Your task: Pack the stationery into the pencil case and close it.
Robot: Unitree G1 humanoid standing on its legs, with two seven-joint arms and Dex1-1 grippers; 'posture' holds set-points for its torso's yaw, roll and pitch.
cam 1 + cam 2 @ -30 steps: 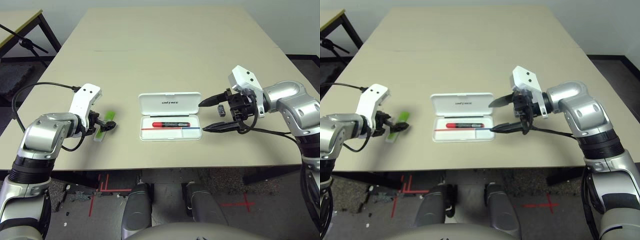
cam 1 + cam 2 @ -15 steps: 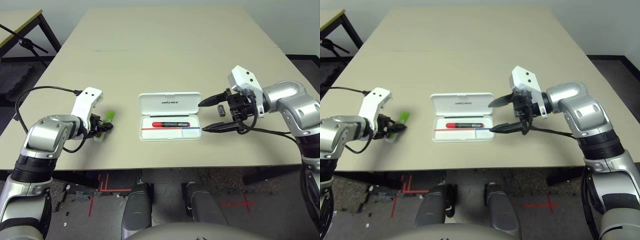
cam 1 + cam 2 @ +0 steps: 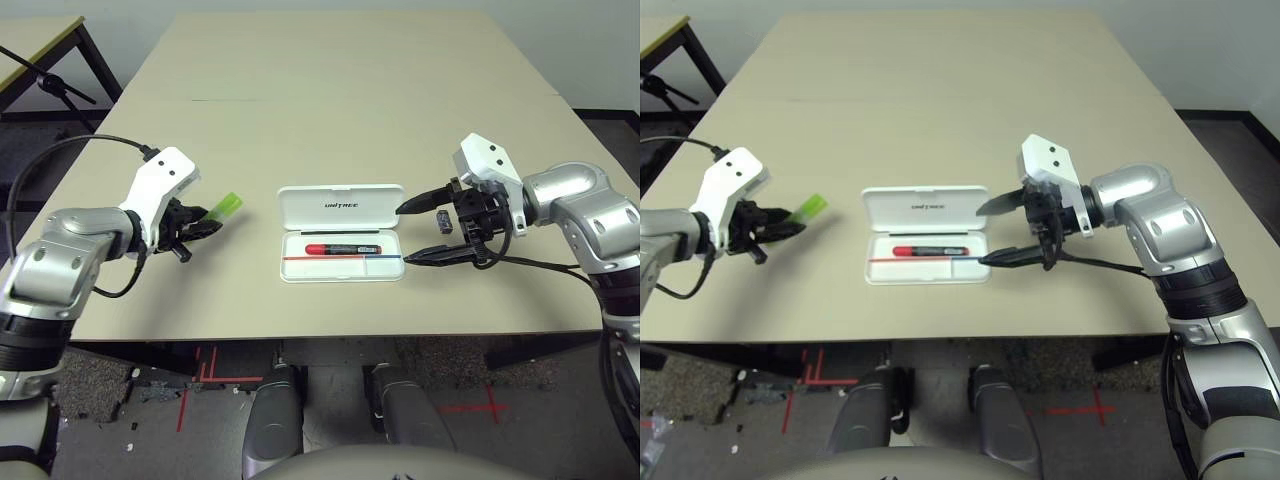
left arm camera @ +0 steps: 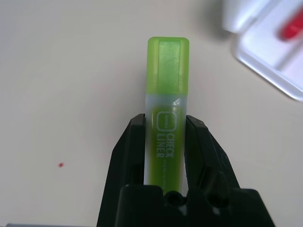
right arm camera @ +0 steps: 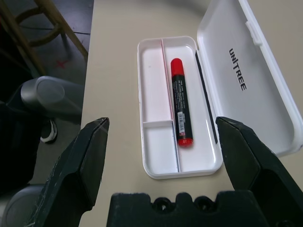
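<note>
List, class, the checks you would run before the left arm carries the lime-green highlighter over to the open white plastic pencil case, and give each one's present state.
1. Left gripper shut on the lime-green highlighter: ok.
2. Highlighter lifted off the beige table: ok, it hangs above its shadow.
3. White plastic hinged pencil case open, lid laid back: ok.
4. Free room in the tray beside the red marker: ok, the long compartment next to it is bare.
5. Right gripper clear of the tray: ok, open and hovering beside the case's right end.
6. Small dark grey block packed: not ok, it lies on the table by the right gripper.
</note>
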